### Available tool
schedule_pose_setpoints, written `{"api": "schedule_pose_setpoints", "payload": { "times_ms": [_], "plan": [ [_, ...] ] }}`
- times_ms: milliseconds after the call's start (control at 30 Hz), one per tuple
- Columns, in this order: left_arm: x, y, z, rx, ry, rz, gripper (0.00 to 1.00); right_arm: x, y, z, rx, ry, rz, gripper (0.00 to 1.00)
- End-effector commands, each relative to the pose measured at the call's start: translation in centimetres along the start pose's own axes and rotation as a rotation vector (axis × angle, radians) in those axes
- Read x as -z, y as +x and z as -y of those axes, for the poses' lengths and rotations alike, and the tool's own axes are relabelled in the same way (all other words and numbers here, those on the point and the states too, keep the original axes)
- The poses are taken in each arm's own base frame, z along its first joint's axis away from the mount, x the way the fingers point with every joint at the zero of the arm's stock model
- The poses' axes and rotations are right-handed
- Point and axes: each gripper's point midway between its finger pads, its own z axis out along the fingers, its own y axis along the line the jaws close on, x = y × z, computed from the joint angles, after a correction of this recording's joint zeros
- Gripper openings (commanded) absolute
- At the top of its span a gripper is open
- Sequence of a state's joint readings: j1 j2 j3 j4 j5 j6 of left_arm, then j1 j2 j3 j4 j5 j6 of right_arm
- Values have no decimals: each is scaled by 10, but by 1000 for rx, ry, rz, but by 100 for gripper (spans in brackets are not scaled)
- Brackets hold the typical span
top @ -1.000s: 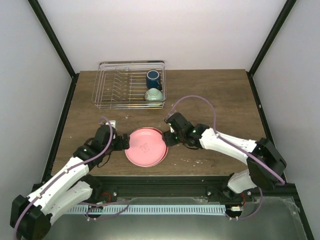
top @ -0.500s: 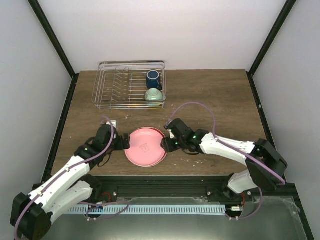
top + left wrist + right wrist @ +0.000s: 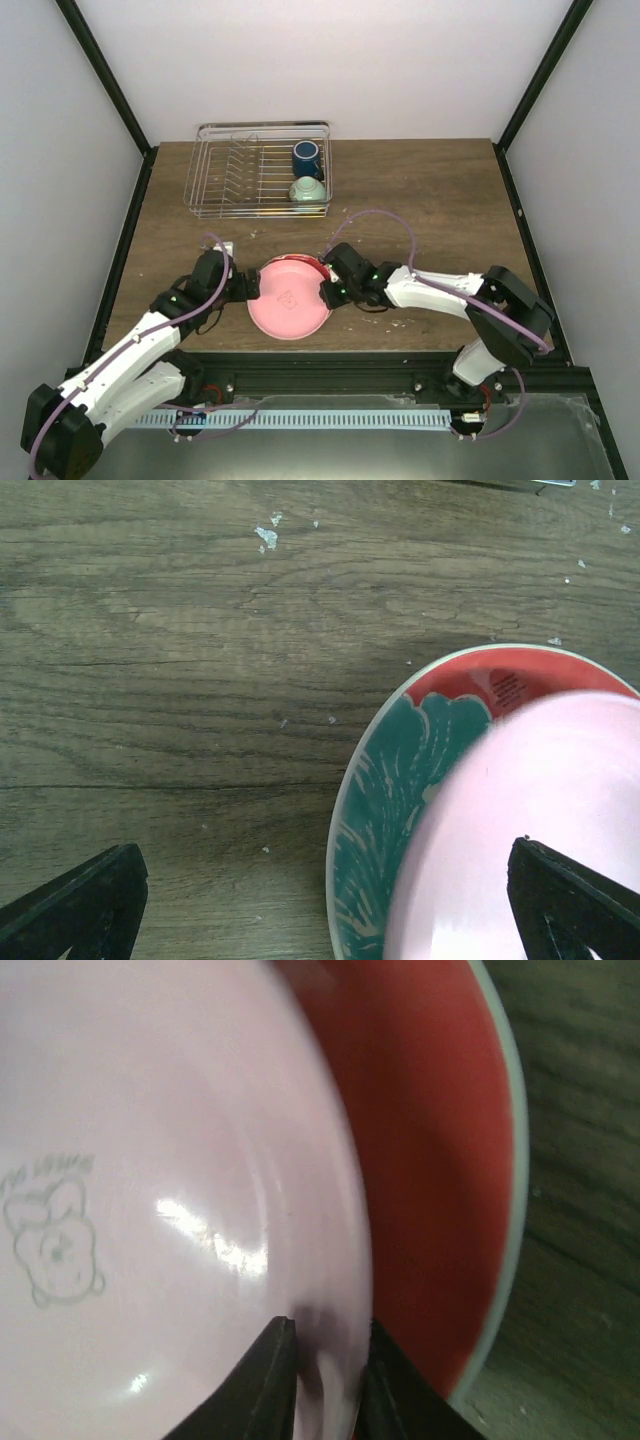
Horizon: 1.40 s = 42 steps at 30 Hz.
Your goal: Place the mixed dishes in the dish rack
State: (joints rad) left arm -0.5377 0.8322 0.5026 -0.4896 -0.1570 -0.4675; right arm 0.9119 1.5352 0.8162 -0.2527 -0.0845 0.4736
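Change over the last second: right gripper (image 3: 328,1330) has advanced leftward from just off the stack to the right rim of the pink plate (image 3: 288,300) and pinched down; wrist view shows one finger on top of the rim and one under it, gripping. The pink plate now sits slightly off-centre on the red-and-teal floral plate (image 3: 400,770), whose red edge shows at the far side (only a thin strip of it showed a second ago).

Reading: grasp made, lift not begun. The pink plate is flat on the stack, at the near middle of the table (image 3: 420,200), well apart from the dish rack (image 3: 215,170).

Rack contents unchanged: dark blue cup (image 3: 307,158) and pale mint-green bowl (image 3: 308,189) at its right end; plate tines bare.

Pose: right arm stretched low, forearm nearly level, wrist angled down at the rim. Left gripper (image 3: 250,285) is low at the stack's left edge, jaws spread fully wide, holding nothing, unmoved.
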Motion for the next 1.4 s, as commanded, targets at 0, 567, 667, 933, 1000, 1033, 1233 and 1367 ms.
{"api": "schedule_pose_setpoints", "payload": {
  "times_ms": [0, 567, 667, 933, 1000, 1033, 1233, 1367],
  "plan": [
    [-1, -1, 0, -4, -2, 16, 100, 1, -9, -8, 16, 19, 21, 14],
    [5, -14, 15, -44, 68, 40, 100, 68, -45, 20, 0, 227, 213, 4],
    [14, -27, 35, -75, 155, 66, 100, 85, -62, 16, 14, 210, 315, 3],
    [31, -54, 70, -109, 289, 79, 100, 102, -89, 9, 72, 178, 475, 1],
    [32, -57, 73, -109, 302, 79, 100, 99, -90, 6, 80, 160, 478, 1],
    [33, -58, 74, -111, 307, 81, 100, 98, -90, 6, 79, 153, 480, 1],
    [37, -58, 85, -132, 376, 93, 100, 99, -93, 8, 108, 118, 559, 1],
    [37, -60, 85, -141, 370, 101, 100, 113, -102, 21, 113, 74, 641, 1]
  ]
}}
